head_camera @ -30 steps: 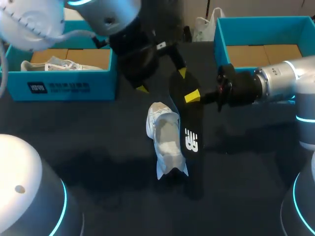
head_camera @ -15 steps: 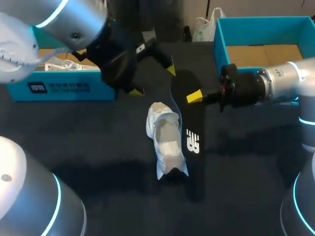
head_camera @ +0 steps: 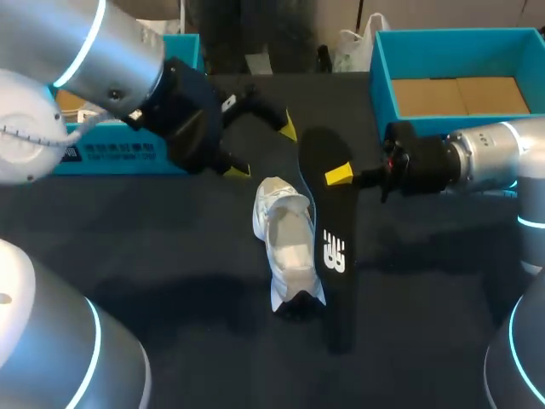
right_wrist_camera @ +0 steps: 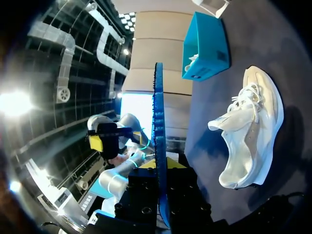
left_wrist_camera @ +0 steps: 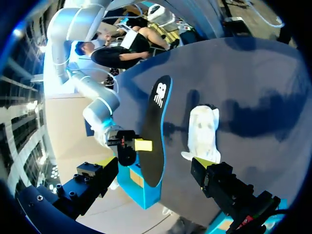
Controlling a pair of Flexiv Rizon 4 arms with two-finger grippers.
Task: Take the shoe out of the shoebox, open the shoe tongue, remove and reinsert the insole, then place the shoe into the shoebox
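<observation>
Since one second ago, your left arm [head_camera: 102, 60] has drawn back from the middle toward the left shoebox [head_camera: 111, 153], and the right arm [head_camera: 485, 162] has brought the insole [head_camera: 328, 247] a little nearer to you. The shoe [head_camera: 288, 243] has not shifted.

You see the dark surface [head_camera: 170, 256] with a blue shoebox at each far corner. The left arm hides most of the left one. The right shoebox [head_camera: 381, 85] shows only its brown cardboard floor.

Your left claw [head_camera: 262, 150] is released. Its fingers are spread wide with nothing between them, and it hangs over the surface just beyond the shoe. Your right claw [head_camera: 339, 175] is grasping the black insole near its far end. In the right wrist view, the insole stands edge-on between the fingers.

The long insole runs close along the right side of the shoe. You cannot tell whether they touch. The white shoe lies on the surface in the middle, outside both boxes.
</observation>
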